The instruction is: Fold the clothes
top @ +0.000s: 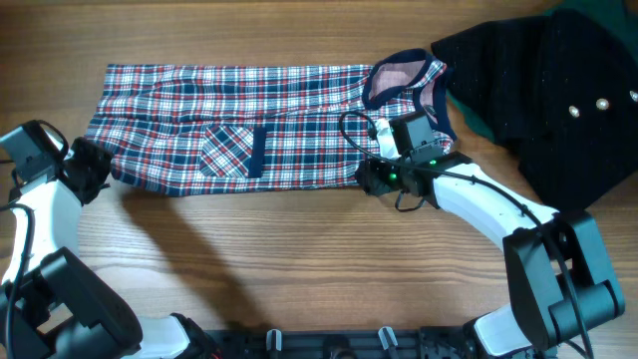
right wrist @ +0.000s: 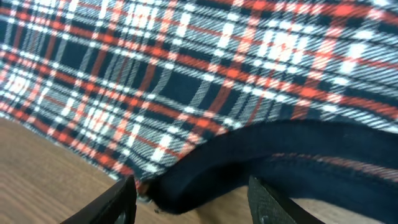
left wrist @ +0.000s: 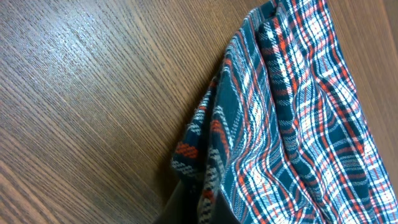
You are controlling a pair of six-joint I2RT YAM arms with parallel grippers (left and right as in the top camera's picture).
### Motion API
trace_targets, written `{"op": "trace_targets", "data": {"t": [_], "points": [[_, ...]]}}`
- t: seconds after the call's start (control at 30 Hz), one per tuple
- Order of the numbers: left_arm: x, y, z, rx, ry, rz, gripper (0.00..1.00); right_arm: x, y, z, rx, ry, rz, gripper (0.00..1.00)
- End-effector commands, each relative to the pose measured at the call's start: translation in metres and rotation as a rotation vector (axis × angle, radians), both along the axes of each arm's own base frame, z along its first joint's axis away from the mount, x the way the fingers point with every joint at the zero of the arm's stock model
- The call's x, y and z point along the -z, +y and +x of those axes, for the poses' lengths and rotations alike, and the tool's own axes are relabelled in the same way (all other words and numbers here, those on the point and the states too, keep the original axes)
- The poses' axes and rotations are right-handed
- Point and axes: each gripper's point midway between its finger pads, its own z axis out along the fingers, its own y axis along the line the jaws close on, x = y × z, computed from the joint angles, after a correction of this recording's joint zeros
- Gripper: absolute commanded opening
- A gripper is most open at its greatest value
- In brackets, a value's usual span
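plaid garment (top: 239,125) lengthwise left-right, neck apparently right

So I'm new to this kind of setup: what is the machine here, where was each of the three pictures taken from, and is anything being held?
Two white robot arms sit at a wooden table. The wide picture looks down from above; the other two come from small cameras on each wrist. A red, white and navy plaid sleeveless garment lies spread flat, a black studded garment beside it at upper right. The left hand is shut on the plaid garment's lower left corner; its wrist view shows that bunched corner close up. The right hand is partly open with the navy trimmed edge between its fingers, not yet clamped.
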Motion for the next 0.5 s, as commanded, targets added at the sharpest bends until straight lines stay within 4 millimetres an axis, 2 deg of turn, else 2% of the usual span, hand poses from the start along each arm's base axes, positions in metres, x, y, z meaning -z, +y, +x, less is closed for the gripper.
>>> {"op": "trace_targets", "data": {"t": [0.0, 0.13, 0.3, 0.47], "points": [[-0.001, 0.000, -0.003, -0.003, 0.009, 0.015, 0.04, -0.001, 0.013, -0.007, -0.068, 0.017, 0.034, 0.57], [0.000, 0.000, -0.004, -0.002, 0.017, 0.011, 0.04, -0.003, 0.021, -0.009, -0.100, 0.002, 0.033, 0.57], [0.003, -0.003, -0.009, -0.004, 0.039, 0.000, 0.04, -0.008, 0.025, 0.005, -0.096, -0.065, 0.042, 0.53], [0.005, -0.001, -0.012, -0.014, 0.055, 0.008, 0.04, 0.008, 0.025, 0.002, -0.099, -0.026, 0.036, 0.52]]}}
